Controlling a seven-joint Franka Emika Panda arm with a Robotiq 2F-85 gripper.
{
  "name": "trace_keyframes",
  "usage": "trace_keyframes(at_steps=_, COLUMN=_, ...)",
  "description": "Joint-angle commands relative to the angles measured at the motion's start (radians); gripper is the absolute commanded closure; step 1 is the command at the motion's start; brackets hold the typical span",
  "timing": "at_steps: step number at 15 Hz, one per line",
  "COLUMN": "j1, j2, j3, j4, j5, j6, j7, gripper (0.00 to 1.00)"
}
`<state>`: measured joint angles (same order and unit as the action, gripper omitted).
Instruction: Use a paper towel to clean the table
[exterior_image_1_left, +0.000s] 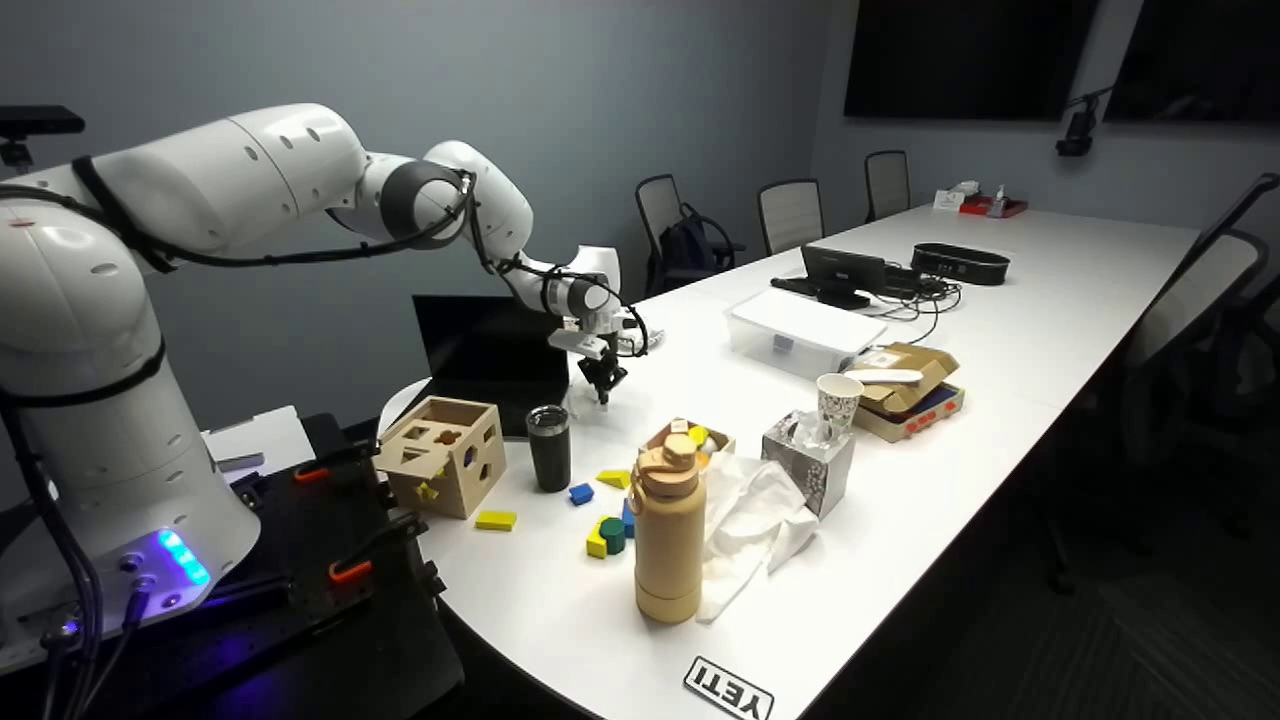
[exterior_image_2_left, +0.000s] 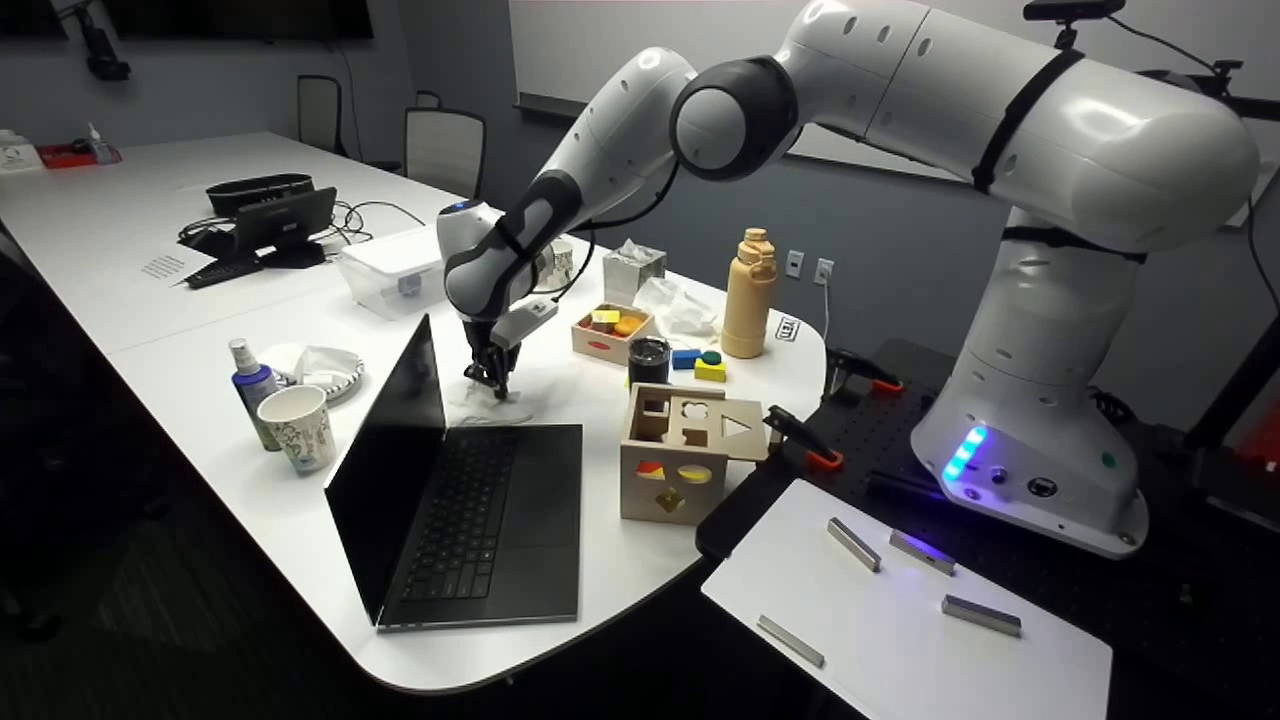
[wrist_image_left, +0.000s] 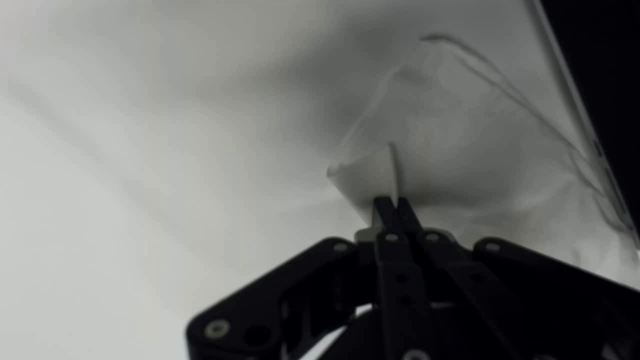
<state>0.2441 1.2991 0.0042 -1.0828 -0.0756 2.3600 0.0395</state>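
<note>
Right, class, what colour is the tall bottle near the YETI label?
The bottle is orange-tan, best seen in an exterior view.

The white arm (exterior_image_1_left: 295, 170) is outstretched, elbow (exterior_image_2_left: 715, 130) bent, its black hand (wrist_image_left: 393, 202) (fingers (wrist_image_left: 384, 212) pinched together) pointing downward.

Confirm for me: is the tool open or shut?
Shut: in the wrist view, the tool has its jaws together on a raised fold of the paper towel.

Black gripper (wrist_image_left: 395, 204) pinching a raised fold of white paper towel (wrist_image_left: 465, 130), pale table (wrist_image_left: 140, 225) beneath, dark straight-edged object (wrist_image_left: 602, 65) at right.
</note>
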Motion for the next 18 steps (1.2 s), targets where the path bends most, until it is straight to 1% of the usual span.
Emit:
trace_keyframes(at_steps=1, j1=0.004, j2=-0.066, j3=-0.058, j4=-0.049, j5=-0.031, j6=0.047, j7=0.025, gripper=1.00)
trace_keyframes(at_steps=2, j1=0.004, j2=-0.090, j3=-0.079, j4=-0.071, j5=-0.038, j6=0.058, j7=0.029, gripper=1.00)
trace_keyframes(at_steps=6, j1=0.014, j2=-0.235, j3=-0.214, j4=-0.195, j5=-0.076, j6=0.115, j7=0.075, gripper=1.00)
trace_keyframes(at_steps=7, j1=0.020, j2=-0.262, j3=-0.258, j4=-0.218, j5=-0.082, j6=0.145, j7=0.109, gripper=1.00)
trace_keyframes(at_steps=8, j1=0.010, j2=-0.293, j3=-0.279, j4=-0.239, j5=-0.126, j6=0.163, j7=0.162, gripper=1.00)
trace_keyframes(at_steps=11, j1=0.026, j2=-0.386, j3=-0.407, j4=-0.318, j5=-0.213, j6=0.196, j7=0.298, gripper=1.00)
trace_keyframes(at_steps=13, j1=0.044, j2=-0.450, j3=-0.497, j4=-0.379, j5=-0.291, j6=0.159, j7=0.378, gripper=1.00)
trace_keyframes(at_steps=15, j1=0.059, j2=-0.506, j3=-0.568, j4=-0.442, j5=-0.371, j6=0.109, j7=0.439, gripper=1.00)
trace_keyframes(at_steps=16, j1=0.062, j2=-0.528, j3=-0.594, j4=-0.468, j5=-0.408, j6=0.073, j7=0.463, gripper=1.00)
trace_keyframes(at_steps=18, j1=0.060, j2=-0.570, j3=-0.618, j4=-0.516, j5=-0.466, j6=-0.021, j7=0.490, gripper=1.00)
